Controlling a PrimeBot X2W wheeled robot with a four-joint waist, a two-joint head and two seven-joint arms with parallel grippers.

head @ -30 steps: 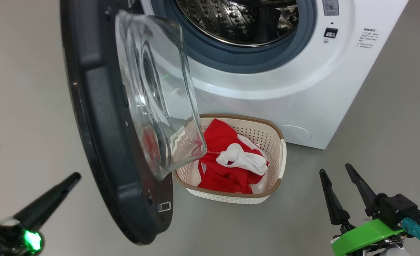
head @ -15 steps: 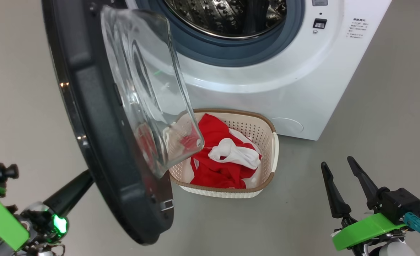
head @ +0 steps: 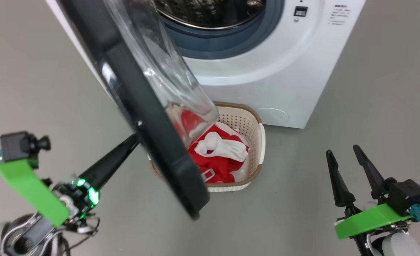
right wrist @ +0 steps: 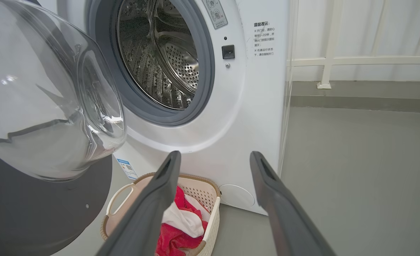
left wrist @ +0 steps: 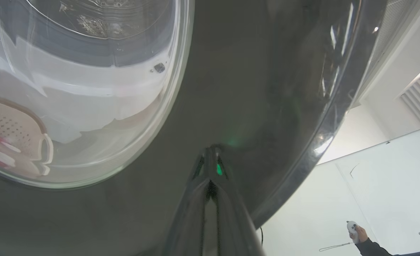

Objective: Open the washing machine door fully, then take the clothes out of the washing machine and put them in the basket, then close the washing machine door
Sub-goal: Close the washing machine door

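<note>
1. Washing machine door (head: 149, 117), round, glossy black-rimmed with a glass bowl, hangs partly open above the cream perforated basket (head: 257, 142) holding red-and-white clothes (head: 213, 165).
2. Left gripper (left wrist: 211, 151), fingers pressed together, touches its outer face.
3. Right gripper (head: 342, 149) is spread wide, empty.

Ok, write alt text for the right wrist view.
The open right gripper points at the white washing machine, whose steel drum looks empty. Its door stands swung out at the view's left, and the basket at its foot holds red and white clothes.
</note>
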